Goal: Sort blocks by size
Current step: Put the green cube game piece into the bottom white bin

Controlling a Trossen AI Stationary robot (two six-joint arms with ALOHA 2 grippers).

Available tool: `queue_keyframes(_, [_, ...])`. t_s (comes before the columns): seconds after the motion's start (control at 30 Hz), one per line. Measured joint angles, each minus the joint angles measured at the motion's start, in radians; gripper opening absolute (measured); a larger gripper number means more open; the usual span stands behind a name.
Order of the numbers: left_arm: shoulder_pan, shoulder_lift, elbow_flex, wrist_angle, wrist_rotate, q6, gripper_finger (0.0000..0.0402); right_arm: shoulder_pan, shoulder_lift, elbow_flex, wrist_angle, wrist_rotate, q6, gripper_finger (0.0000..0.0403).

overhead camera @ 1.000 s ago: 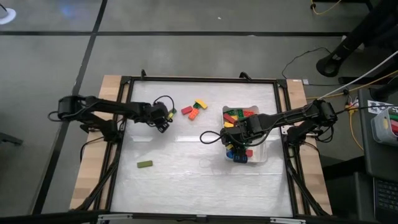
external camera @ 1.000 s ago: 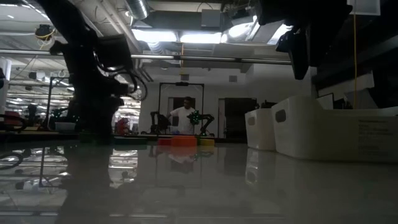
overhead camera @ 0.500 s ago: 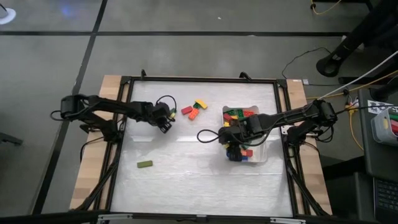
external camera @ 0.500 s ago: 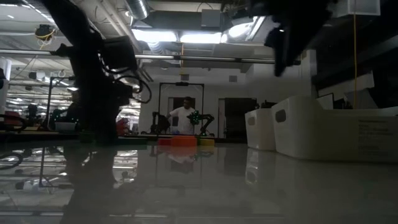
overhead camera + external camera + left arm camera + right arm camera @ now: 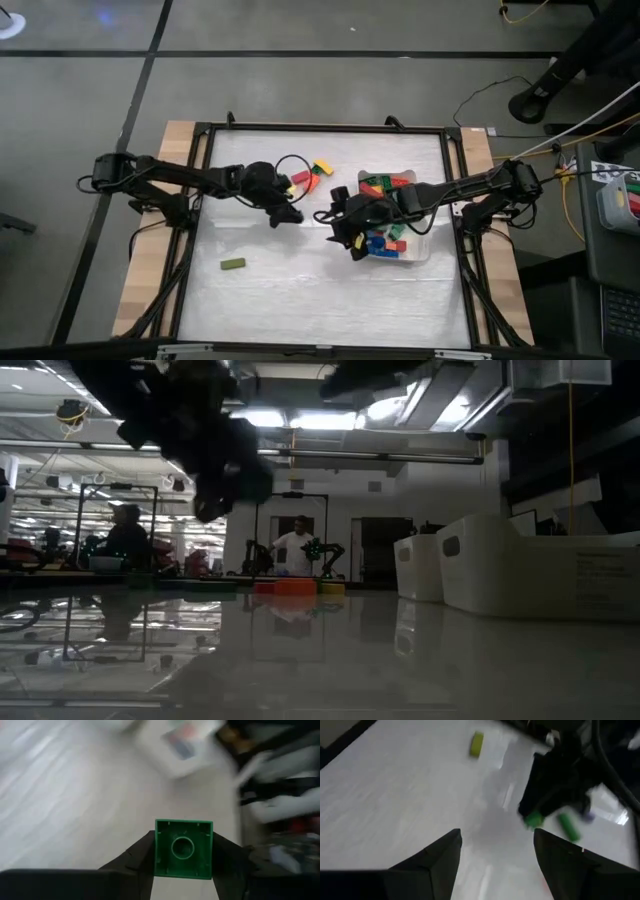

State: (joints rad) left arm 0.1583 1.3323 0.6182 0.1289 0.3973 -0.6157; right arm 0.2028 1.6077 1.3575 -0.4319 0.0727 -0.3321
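Observation:
My left gripper (image 5: 292,216) is over the middle of the table, shut on a small green cube block (image 5: 183,849), which also shows in the right wrist view (image 5: 534,820). My right gripper (image 5: 345,238) hovers open just left of the white tray (image 5: 428,242), nothing between its fingers (image 5: 497,840). The tray holds several red, green, blue and yellow blocks (image 5: 385,185). Loose yellow, red and orange blocks (image 5: 312,176) lie flat on the table at the far middle. A green bar (image 5: 233,264) lies alone near the left. My left gripper pinches the green cube by two opposite side walls (image 5: 159,856) between its two fingers, the cube's hollow underside facing the wrist camera. The fingers slant down toward the table's right side. The cube is lifted clear of the table.
Both grippers are close together at the table's middle. The dark frame (image 5: 325,128) runs around the table's edge. Bare table surface stretches along the near side (image 5: 320,300). In the low view, white bins (image 5: 520,565) stand at the right and a person (image 5: 297,545) stands far behind.
My left gripper has shut on the green cube, risen and swung toward the table's right, tipping from pointing down to a shallow slant. My right gripper has lifted out of the tray toward the table's middle, tipping up and rolling, still open.

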Motion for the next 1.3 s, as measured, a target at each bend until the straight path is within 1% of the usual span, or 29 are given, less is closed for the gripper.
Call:
queue_keyframes(0.13, [-0.048,0.0,0.0,0.207,0.024,-0.043,0.0134,0.0,0.0,0.0,0.073,0.0,-0.098,0.0248])
queue_keyframes(0.23, [-0.072,0.0,0.0,0.307,0.025,-0.07,0.0131,0.0,0.0,0.0,0.116,0.0,-0.153,0.0248])
queue_keyframes(0.4, [-0.096,0.0,0.0,0.411,0.024,-0.09,0.0139,0.0,0.0,0.0,0.179,-0.007,-0.223,0.0248])
queue_keyframes(0.5, [-0.108,0.0,0.0,0.456,0.024,-0.092,0.0139,0.0,0.0,0.0,0.204,-0.033,-0.25,0.0248])
queue_keyframes(0.7, [-0.123,0.0,0.0,0.504,0.022,-0.087,0.0136,0.0,0.0,0.0,0.218,-0.035,-0.263,0.0248])
queue_keyframes(0.87, [-0.142,0.0,0.0,0.509,0.022,-0.061,0.0139,-0.001,0.0,0.0,0.271,-0.031,-0.266,0.0248])
queue_keyframes(1.0, [-0.159,0.0,0.0,0.513,0.018,-0.057,0.0139,-0.008,0.0,0.0,0.277,-0.037,-0.277,0.0248])
queue_keyframes(1.1, [-0.168,0.0,0.0,0.514,0.001,-0.057,0.0139,-0.018,0.02,0.0,0.29,-0.058,-0.277,0.0248])
queue_keyframes(1.2, [-0.168,0.0,0.0,0.513,-0.01,-0.054,0.014,-0.022,0.056,0.0,0.306,-0.102,-0.277,0.0248])
queue_keyframes(1.3, [-0.167,0.0,0.0,0.513,-0.011,-0.054,0.014,-0.021,0.082,0.0,0.308,-0.1,-0.277,0.0248])
